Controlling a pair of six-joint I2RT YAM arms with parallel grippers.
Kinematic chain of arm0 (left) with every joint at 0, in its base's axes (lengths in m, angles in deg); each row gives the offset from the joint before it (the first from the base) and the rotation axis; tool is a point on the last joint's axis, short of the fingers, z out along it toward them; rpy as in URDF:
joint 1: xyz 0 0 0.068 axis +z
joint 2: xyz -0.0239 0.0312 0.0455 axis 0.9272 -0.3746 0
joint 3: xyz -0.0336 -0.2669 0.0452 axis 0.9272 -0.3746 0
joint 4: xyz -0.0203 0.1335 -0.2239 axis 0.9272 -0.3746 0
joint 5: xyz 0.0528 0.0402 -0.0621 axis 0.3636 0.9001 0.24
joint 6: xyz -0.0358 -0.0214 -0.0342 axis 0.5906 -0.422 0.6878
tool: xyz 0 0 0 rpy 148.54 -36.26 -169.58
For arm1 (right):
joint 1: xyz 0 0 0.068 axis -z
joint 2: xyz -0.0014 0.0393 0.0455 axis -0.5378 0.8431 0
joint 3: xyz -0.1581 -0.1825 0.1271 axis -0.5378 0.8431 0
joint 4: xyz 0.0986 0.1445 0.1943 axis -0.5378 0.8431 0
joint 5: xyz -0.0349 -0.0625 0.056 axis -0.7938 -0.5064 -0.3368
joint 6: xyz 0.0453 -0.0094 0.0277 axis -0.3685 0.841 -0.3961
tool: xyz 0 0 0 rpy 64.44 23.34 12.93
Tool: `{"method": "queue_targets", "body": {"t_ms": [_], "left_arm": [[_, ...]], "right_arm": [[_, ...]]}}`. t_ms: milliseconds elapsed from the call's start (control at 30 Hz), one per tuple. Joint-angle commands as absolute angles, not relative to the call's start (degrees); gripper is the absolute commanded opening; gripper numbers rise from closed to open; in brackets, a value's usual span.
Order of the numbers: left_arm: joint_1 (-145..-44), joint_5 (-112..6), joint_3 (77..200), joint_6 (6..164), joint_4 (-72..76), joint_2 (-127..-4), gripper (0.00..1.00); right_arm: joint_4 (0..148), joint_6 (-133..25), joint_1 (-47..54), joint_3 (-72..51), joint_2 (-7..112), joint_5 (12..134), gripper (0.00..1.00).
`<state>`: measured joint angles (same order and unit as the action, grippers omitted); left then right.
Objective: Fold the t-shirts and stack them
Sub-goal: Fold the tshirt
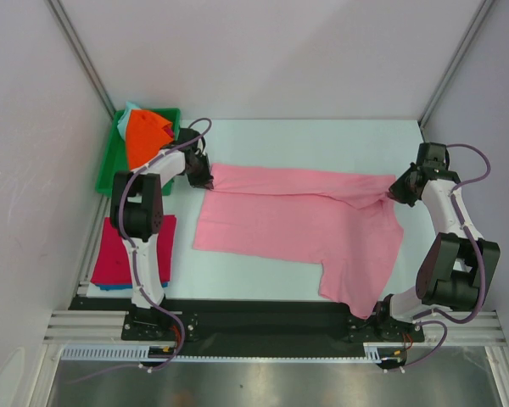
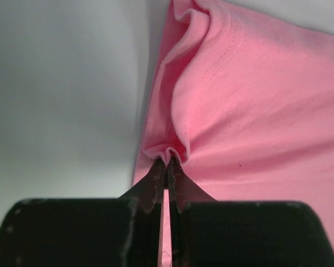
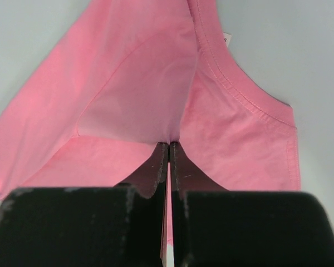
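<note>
From above, my left claw [image 1: 205, 180] is clamped on the far left corner of the light pink soft cloth t-shirt [image 1: 297, 220]. The shirt lies spread across the middle of the white bench [image 1: 322, 140]. My right claw [image 1: 391, 193] is pinched shut on the same shirt at its far right side. Between the two claws the far edge lies doubled over in a long strip. One part of the shirt trails toward the near edge beside my right arm's base. At the far left, the green plastic tray [image 1: 109, 170] holds a crumpled bright orange cloth shirt [image 1: 144, 136]. A folded magenta-red cloth shirt [image 1: 123, 246] lies on the bench beneath my left arm, with a thin pale teal edge [image 1: 119, 287] showing under its near side.

In the left wrist view, my black fingers [image 2: 155, 181] are pressed together on a small gathered fold of the pink hem. The cloth rises from there in a soft ridge.

In the right wrist view, my fingers [image 3: 156, 167] meet on a pinch of pink cloth. The ribbed neckline [image 3: 239, 92] curves off to the right, and a small white label [image 3: 227, 39] peeks out beside it.
</note>
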<state>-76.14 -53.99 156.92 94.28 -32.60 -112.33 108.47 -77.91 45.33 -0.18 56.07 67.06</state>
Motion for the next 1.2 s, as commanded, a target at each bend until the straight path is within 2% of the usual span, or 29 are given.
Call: {"method": "queue_targets", "body": {"t_ms": [0,233,300,367,400,533,567,667,700,800,867,1067,1167], "left_arm": [[-76.2,-52.4,159.1,93.1,-34.1,-113.5,0.04],[-76.2,-52.3,159.0,92.8,-35.3,-113.5,0.04],[-76.3,-52.4,158.6,92.6,-35.9,-113.3,0.13],[-76.3,-51.7,157.4,92.8,-36.5,-111.7,0.27],[-76.3,-51.0,156.4,92.8,-36.7,-110.8,0.29],[-76.3,-48.6,157.3,91.8,-38.9,-106.5,0.41],[-76.3,-48.3,158.0,91.7,-39.1,-105.4,0.47],[-76.4,-51.1,160.1,90.3,-37.5,-105.0,0.57],[-76.4,-52.6,162.2,89.9,-37.4,-106.1,0.57],[-76.4,-59.8,165.3,87.9,-36.2,-109.2,0.56],[-76.4,-62.8,166.7,87.8,-35.9,-110.5,0.52],[-76.4,-68.0,170.1,89.0,-34.6,-115.0,0.51],[-76.3,-68.3,172.3,89.7,-34.8,-116.9,0.51]], "right_arm": [[110.0,-77.4,45.5,-0.8,55.6,65.6,0.00],[110.7,-76.8,45.8,2.0,56.6,62.7,0.00],[110.9,-76.0,46.1,2.4,57.4,61.0,0.00],[112.2,-75.3,46.9,3.0,59.3,62.3,0.09],[112.6,-74.2,46.9,3.2,59.6,63.5,0.17],[115.7,-74.9,46.0,3.9,58.9,66.2,0.23],[116.0,-75.1,46.5,3.9,57.2,66.6,0.24],[114.0,-74.6,47.1,3.7,55.4,66.4,0.44],[112.5,-74.2,47.5,3.5,56.0,66.0,0.58],[106.0,-72.4,48.4,0.9,61.7,66.3,0.64],[102.1,-73.0,48.8,-3.6,66.0,66.7,0.65],[96.6,-74.4,49.6,-12.5,77.0,69.0,0.65],[94.0,-74.0,49.8,-13.9,78.6,69.6,0.60]]}}
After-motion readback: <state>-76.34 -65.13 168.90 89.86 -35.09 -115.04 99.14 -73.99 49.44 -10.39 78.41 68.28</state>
